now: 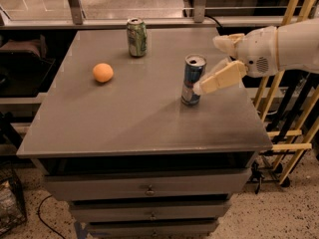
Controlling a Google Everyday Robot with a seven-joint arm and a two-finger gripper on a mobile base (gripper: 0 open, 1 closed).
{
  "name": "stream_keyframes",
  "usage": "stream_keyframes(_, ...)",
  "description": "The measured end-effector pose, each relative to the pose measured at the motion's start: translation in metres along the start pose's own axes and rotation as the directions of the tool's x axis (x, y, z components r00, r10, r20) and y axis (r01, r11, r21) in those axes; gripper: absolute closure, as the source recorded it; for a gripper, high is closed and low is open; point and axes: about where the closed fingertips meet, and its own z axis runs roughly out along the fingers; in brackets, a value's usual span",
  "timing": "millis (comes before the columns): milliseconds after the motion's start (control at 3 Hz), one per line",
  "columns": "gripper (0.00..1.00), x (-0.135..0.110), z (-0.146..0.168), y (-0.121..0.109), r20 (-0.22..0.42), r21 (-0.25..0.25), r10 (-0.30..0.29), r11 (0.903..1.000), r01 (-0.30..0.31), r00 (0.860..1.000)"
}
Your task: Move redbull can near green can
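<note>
The redbull can (192,79), slim, blue and silver, stands upright on the right part of the grey table (139,118). The green can (136,37) stands upright near the table's far edge, well apart from it. My gripper (212,66) comes in from the right and is open. Its near finger (219,77) reaches the can's right side; the far finger (228,41) is behind and to the right of the can. The can is not between closed fingers.
An orange (103,72) lies on the left part of the table. Wooden slats (294,108) stand to the right of the table. Drawers (149,188) sit below the tabletop. A rail (149,21) runs behind the far edge.
</note>
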Motion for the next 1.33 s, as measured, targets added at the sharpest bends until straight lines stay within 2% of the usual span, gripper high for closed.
stream_keyframes(1000,0.0,0.015,0.04,-0.013,-0.034,-0.003,0.023,0.9997,-0.023,0.999)
stream_keyframes(1333,0.18,0.02,0.049,-0.016,-0.039,-0.009,0.028,0.9996,-0.028,0.999)
